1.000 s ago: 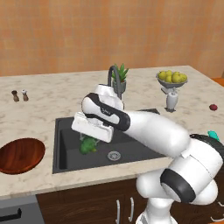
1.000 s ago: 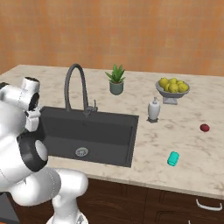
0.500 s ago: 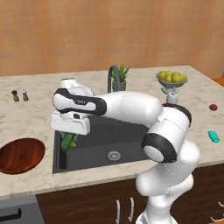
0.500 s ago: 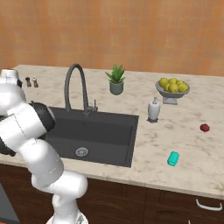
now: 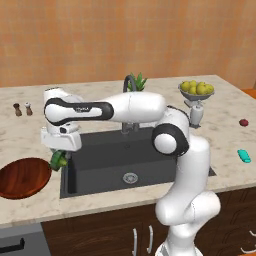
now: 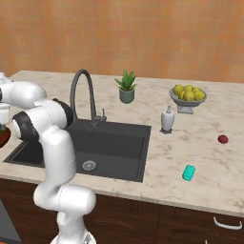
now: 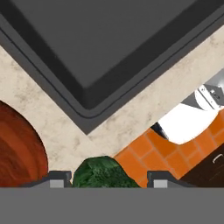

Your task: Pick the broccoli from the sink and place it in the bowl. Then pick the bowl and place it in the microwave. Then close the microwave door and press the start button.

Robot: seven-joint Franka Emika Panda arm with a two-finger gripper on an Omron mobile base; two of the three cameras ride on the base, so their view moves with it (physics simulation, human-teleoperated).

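End effector is pinching the broccoli between its two fingertips, hanging over the desk strip between the sink left rim and the wooden bowl. In the hand view the broccoli is sitting between the tips with the bowl rim off to one side, so it is not over the bowl yet, I'd judge. Risks from here: releasing now is likely dropping it on the stone or onto the bowl lip, and a lumpy round thing is rolling off, maybe back into the sink or off the front edge. Grip looks to be catching only part of the floret, can't tell how deep, so a fast swing could be slipping it out. Coming down too low, the fingertips could be clipping the bowl rim and shoving the shallow bowl along the desk, which hurts the later bowl pick.
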